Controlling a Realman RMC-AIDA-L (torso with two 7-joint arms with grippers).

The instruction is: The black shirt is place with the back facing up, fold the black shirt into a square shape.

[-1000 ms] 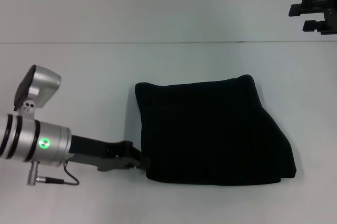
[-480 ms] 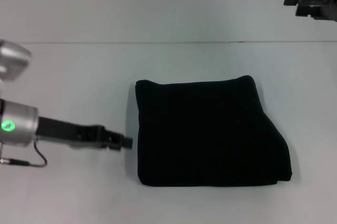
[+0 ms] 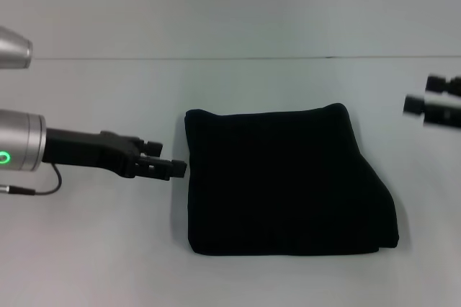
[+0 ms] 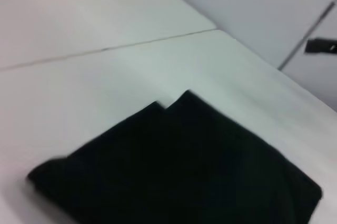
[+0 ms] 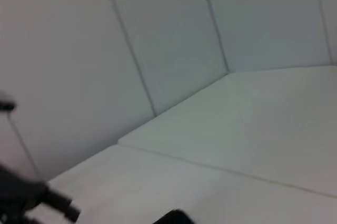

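The black shirt (image 3: 288, 181) lies folded into a rough square at the middle of the white table, plain side up, with no lettering showing. It also fills the lower part of the left wrist view (image 4: 174, 171). My left gripper (image 3: 167, 158) is just left of the shirt's left edge, apart from it, open and empty. My right gripper (image 3: 421, 94) is at the far right, off to the right of the shirt and not touching it, open and empty. It shows far off in the left wrist view (image 4: 321, 46).
The white table (image 3: 94, 249) runs out on all sides of the shirt. A seam (image 3: 216, 58) crosses it behind the shirt. The pale wall panels (image 5: 168, 40) stand beyond the table.
My left gripper let go of the shirt's near left corner and moved back along its left edge. My right gripper came down from the upper right. The corner now lies flat.
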